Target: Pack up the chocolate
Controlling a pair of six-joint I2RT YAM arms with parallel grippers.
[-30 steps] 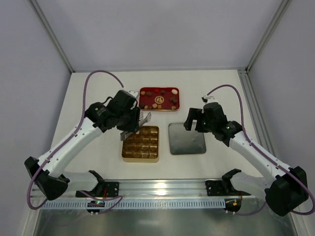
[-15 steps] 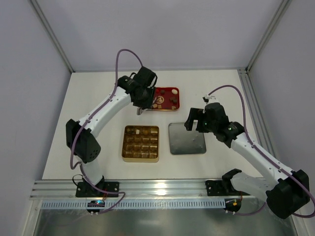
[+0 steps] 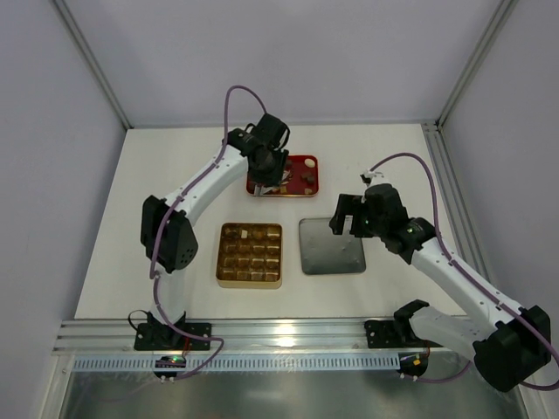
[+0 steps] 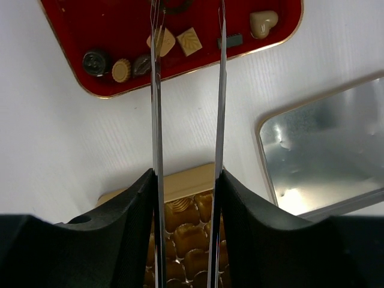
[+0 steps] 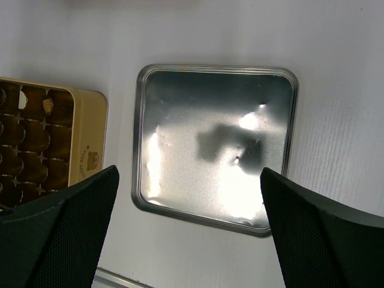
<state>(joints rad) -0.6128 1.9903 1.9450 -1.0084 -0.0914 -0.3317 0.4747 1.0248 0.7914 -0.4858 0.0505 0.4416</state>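
Left gripper (image 4: 188, 12) is hanging over the red tray (image 4: 72, 27). Its two thin blades (image 4: 157, 120) are sitting a narrow gap apart and pinching nothing that shows, with the tips running off the top edge of the wrist view. Right gripper (image 5: 189, 174) is hovering over the silver metal lid (image 5: 180, 102) with its black fingers (image 5: 54, 228) spread wide, carrying nothing.

Room is looking generous. Bare white table (image 3: 148, 166) is stretching between the tray's gold near rim and the gold gridded box (image 4: 180, 183). The lid is lying just beside that box, with a slim strip of table between them. Enclosure walls (image 3: 52, 131) are standing well apart from both arms.

Chocolate pieces (image 4: 190, 42) are lying loose in the red tray. A cream square is showing right between the blades, and another cream one is half hidden behind the blade on the view's left. Further left, a dark round, a light-brown round and another dark piece are sitting together. To the right, a dark bar and a cream heart are lying.

Box cells are showing gold. One small pale shape (image 5: 47, 107) is sitting in a far-row cell, and the rest I cannot make out.
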